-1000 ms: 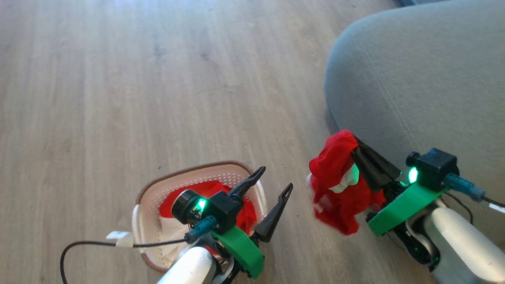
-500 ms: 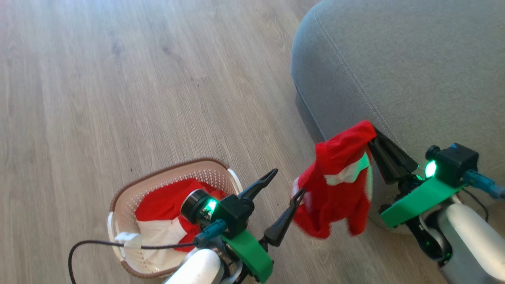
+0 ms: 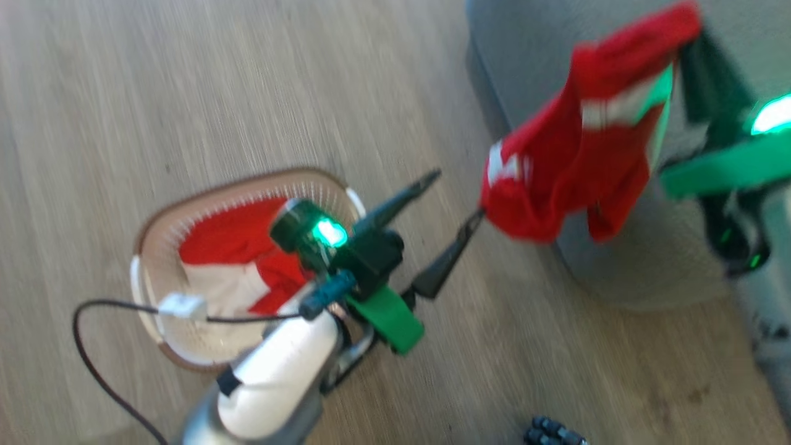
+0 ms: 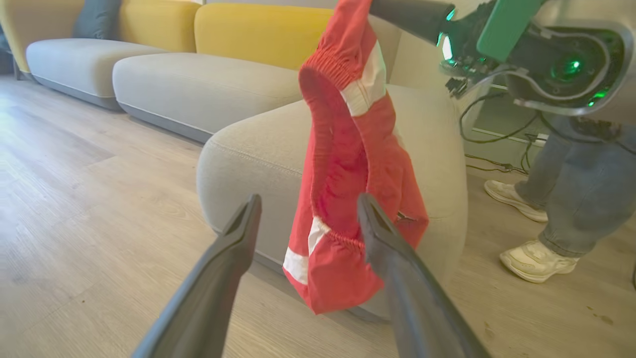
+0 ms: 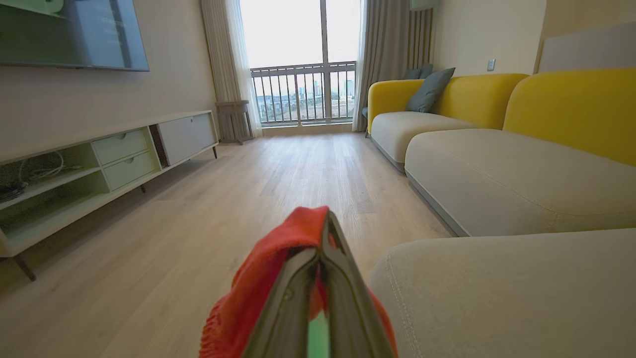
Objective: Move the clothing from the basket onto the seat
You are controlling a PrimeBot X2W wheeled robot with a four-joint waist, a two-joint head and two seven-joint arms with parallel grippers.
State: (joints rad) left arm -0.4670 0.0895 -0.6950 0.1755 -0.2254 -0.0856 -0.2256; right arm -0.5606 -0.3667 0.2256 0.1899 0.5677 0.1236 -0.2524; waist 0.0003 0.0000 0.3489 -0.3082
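A red garment with white stripes [image 3: 581,148] hangs from my right gripper [image 3: 691,38], which is shut on its top edge beside the grey seat's [image 3: 624,272] rounded corner. In the right wrist view the closed gripper [image 5: 325,221] pinches red fabric [image 5: 258,288] just left of the seat [image 5: 497,288]. My left gripper [image 3: 457,196] is open and holds nothing, right of the basket [image 3: 247,181]. More red and white clothing [image 3: 216,247] lies in the basket. In the left wrist view the hanging garment [image 4: 348,174] dangles just beyond the open fingers [image 4: 238,238].
Wooden floor surrounds the basket. A person's legs and pale shoes [image 4: 539,261] stand right of the seat, near cables. More grey and yellow sofa sections [image 5: 502,179] run along the right wall. A low TV cabinet [image 5: 99,169] lines the left wall.
My right gripper has moved the red garment sideways, alongside the seat's corner. The head camera has shifted and blurred. My left gripper stays open near the basket.
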